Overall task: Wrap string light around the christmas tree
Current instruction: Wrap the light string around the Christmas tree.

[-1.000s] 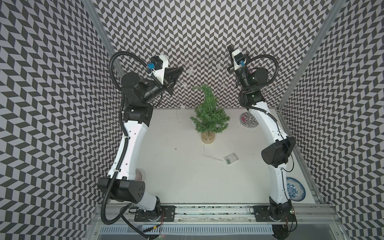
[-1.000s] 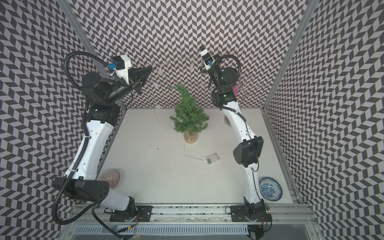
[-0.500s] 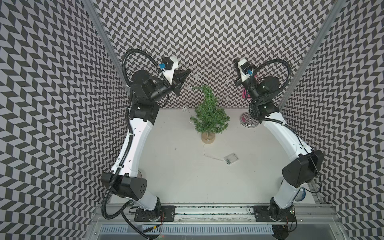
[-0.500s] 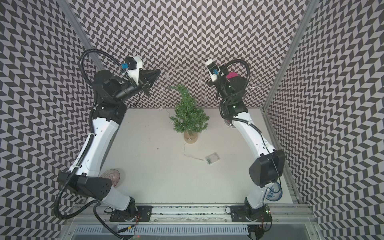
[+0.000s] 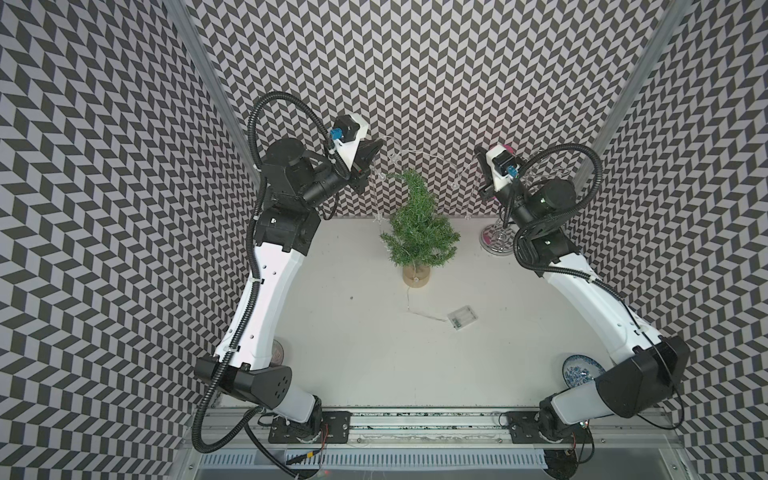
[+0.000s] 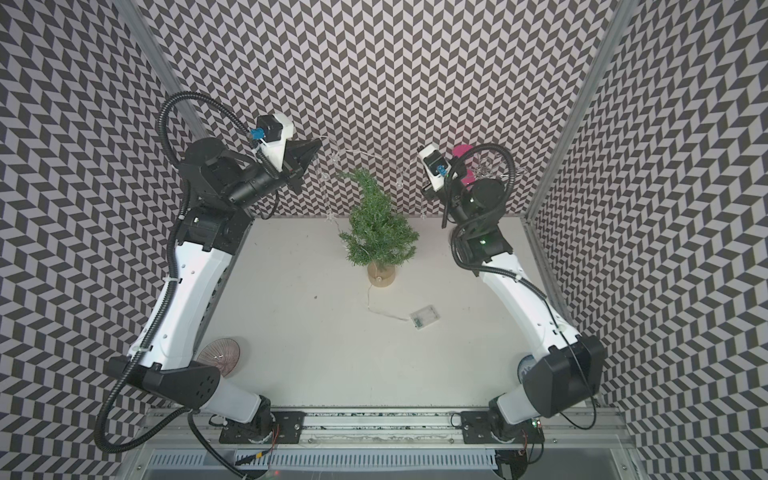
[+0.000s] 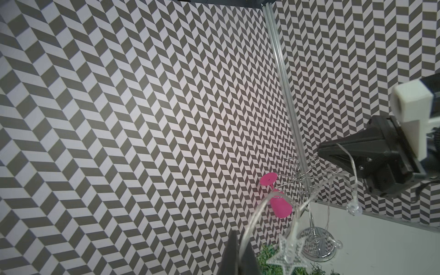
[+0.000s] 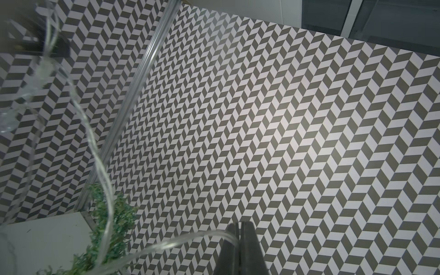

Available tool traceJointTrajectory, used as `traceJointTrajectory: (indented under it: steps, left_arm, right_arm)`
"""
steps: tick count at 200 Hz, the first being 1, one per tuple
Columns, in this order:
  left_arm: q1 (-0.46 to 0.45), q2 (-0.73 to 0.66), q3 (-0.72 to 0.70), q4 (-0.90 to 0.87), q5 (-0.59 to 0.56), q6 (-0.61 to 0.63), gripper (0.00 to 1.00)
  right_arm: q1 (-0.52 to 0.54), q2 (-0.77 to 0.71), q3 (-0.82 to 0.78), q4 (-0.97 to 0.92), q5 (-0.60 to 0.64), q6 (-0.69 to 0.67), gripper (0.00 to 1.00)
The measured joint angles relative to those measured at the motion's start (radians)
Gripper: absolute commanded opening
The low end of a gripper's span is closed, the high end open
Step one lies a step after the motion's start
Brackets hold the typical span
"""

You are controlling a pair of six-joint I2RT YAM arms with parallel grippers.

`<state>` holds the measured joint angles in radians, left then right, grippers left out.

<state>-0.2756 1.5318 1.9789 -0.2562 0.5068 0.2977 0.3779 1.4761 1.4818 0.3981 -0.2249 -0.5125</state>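
Both grippers pinch the string light (image 7: 287,255). The left gripper (image 6: 316,144) and the right gripper (image 7: 321,149) have their jaws pressed together on the wire. It sags between them, just over the bent tip of the christmas tree (image 5: 419,232). To wrap well, I think they should lower this span onto the branches and circle it with gentle tension, because the battery box (image 5: 461,318), far below both, can drag. Compared with one second ago, the left gripper is nearer the tree, and the right arm's elbow is folded back toward its base.
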Motion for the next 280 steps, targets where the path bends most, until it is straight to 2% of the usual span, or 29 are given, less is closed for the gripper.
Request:
traceJointTrajectory:
  steps: [82,131,173,238,253,267,280]
  left_arm:
    - [-0.005,-0.042,0.002,-0.098,-0.137,0.107,0.00]
    - [0.020,-0.062,0.019,-0.136,-0.204,0.137,0.00]
    - [0.085,-0.084,0.019,-0.139,-0.218,0.139,0.00]
    - [0.158,-0.084,0.019,-0.139,-0.215,0.135,0.00]
    - [0.164,-0.075,0.029,-0.138,-0.213,0.134,0.00]
    - [0.167,-0.062,0.043,-0.137,-0.207,0.131,0.00]
    - [0.170,-0.048,0.060,-0.134,-0.202,0.128,0.00]
  right_arm:
    - [0.105,-0.043,-0.011,-0.105,-0.059,-0.003,0.00]
    - [0.186,-0.025,0.051,-0.190,-0.091,-0.003,0.00]
    - [0.229,0.065,0.108,-0.217,-0.108,0.000,0.00]
    - [0.240,0.249,0.203,-0.265,-0.127,0.031,0.00]
    - [0.244,0.274,0.233,-0.280,-0.128,0.034,0.06]
    - [0.249,0.282,0.245,-0.292,-0.127,0.040,0.28]
    - [0.253,0.282,0.249,-0.294,-0.127,0.039,0.44]
